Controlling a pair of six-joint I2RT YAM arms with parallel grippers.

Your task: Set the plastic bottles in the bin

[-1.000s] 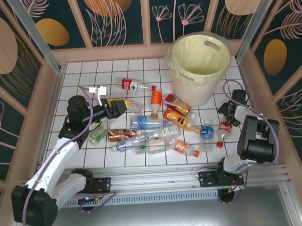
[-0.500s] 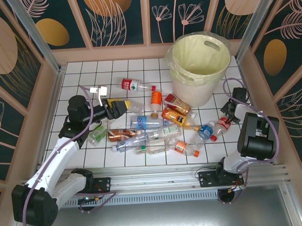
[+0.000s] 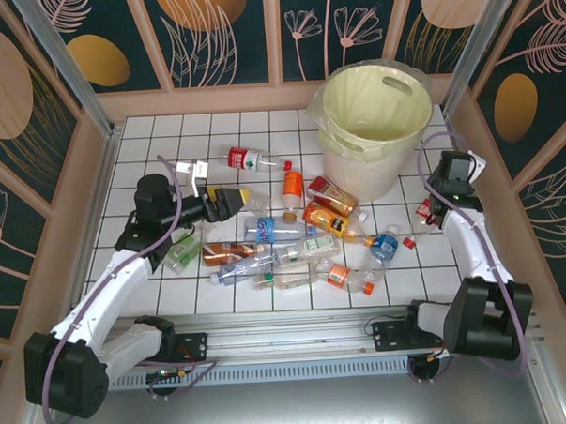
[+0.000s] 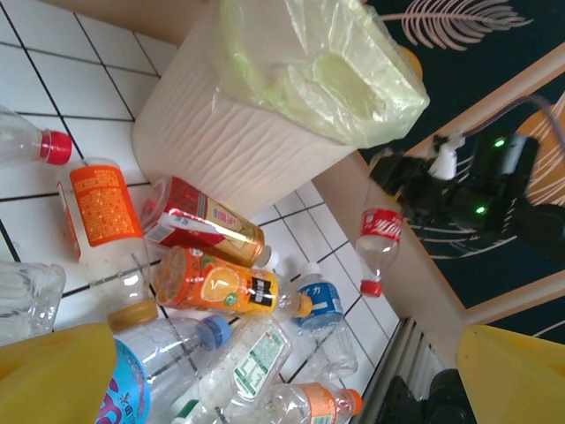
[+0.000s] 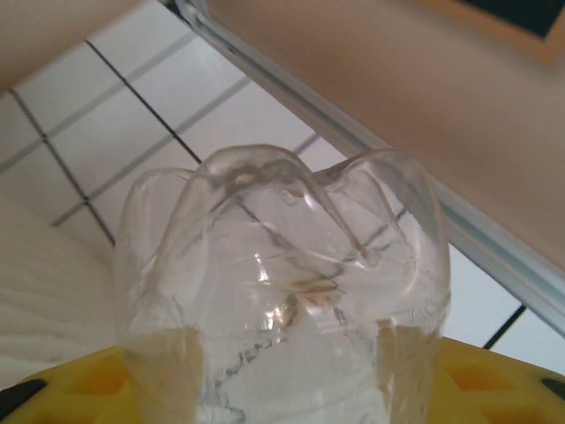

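Several plastic bottles [image 3: 293, 235] lie in a heap on the white tiled table, clear, orange and brown ones; the left wrist view shows them too, with an orange bottle [image 4: 216, 284] in the middle. The bin [image 3: 373, 124], a whitish bucket [image 4: 229, 150] with a pale-yellow liner, stands at the far right. My right gripper [image 3: 442, 197] is shut on a clear red-labelled bottle [image 3: 422, 215], held off the table, cap down, beside the right wall. Its clear base [image 5: 282, 265] sits between my yellow fingers [image 5: 79, 384]. My left gripper [image 3: 228, 200] hangs open over the heap's left side.
A wooden wall [image 3: 492, 165] runs close along the right of the held bottle. One red-labelled bottle [image 3: 252, 159] lies apart at the back. A metal rail [image 3: 298, 333] borders the near edge. Bare tiles lie at the back left [image 3: 157, 133].
My right gripper closed on the red-labelled bottle and lifted it off the tiles toward the bin. The blue-labelled bottle beside it shifted. My left gripper moved slightly right and stayed open.
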